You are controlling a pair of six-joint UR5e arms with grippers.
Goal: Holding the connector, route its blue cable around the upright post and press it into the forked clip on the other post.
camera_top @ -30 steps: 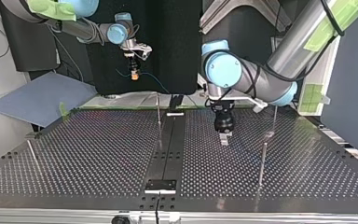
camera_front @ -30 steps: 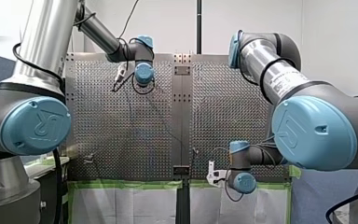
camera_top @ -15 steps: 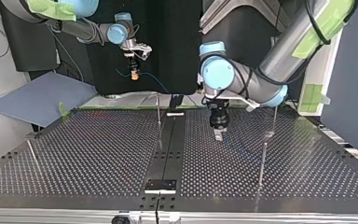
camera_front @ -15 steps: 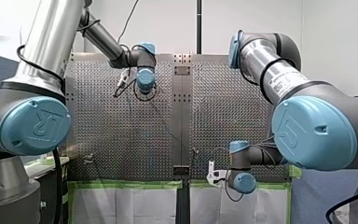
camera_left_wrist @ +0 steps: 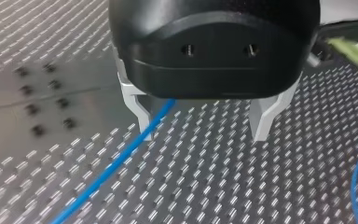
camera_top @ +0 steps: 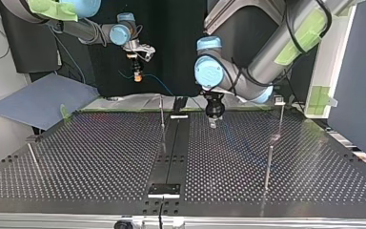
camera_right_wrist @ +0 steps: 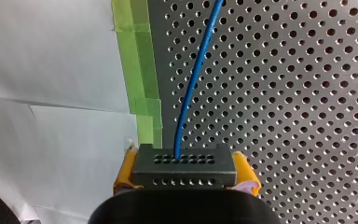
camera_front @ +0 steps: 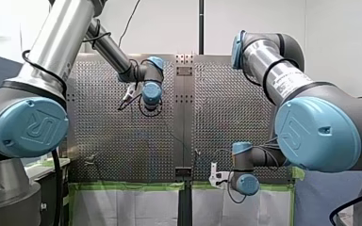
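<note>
Front view: both sets of jaws are too small to read. My right jaws hang just off the near edge of the worktop (camera_front: 122, 141).

Top view: my right jaws grip the connector (camera_top: 137, 76) in the air, and its blue cable (camera_top: 157, 85) trails away. My left jaws hang well above the worktop.

Left wrist view: my left jaws stand wide apart and empty. The cable passes just beside one finger (camera_left_wrist: 137, 109); I cannot tell whether it touches.

Right wrist view: my right jaws' yellow pads (camera_right_wrist: 126, 170) clamp the connector's sides. The cable leaves it straight ahead over the worktop.
</note>
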